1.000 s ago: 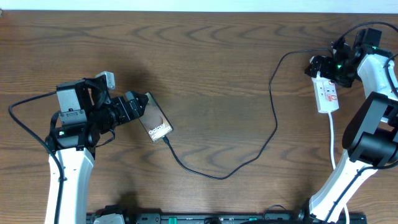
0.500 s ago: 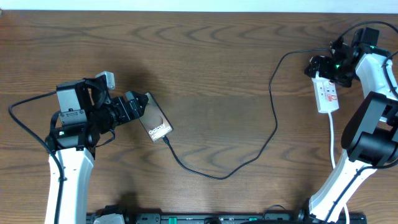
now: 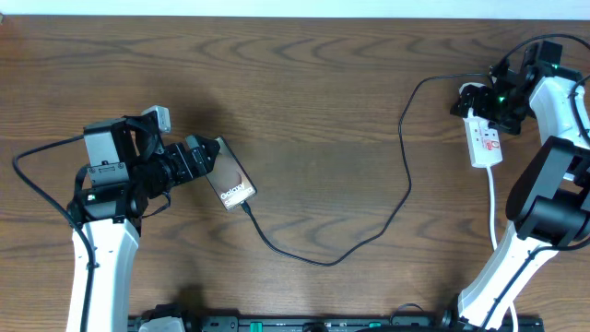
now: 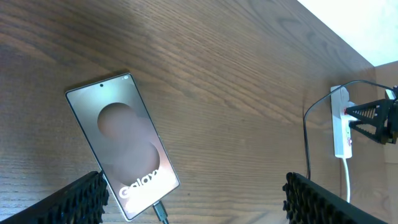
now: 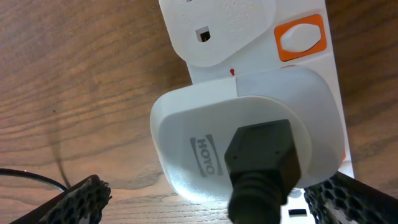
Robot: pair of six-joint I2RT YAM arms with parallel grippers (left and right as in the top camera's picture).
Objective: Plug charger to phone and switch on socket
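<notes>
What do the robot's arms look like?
Both arms are white tubes with chunky black joints. The left arm has a grey box near its wrist and a black cable looping out. The right arm shows a tiny green light. The jaws are black and bumpy.

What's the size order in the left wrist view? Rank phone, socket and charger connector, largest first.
1. Phone: largest, but nearest the camera.
2. Socket: looks small, being far off, so its true size against the phone is unsure.
3. Connector: smallest, cut by the frame edge.
</notes>
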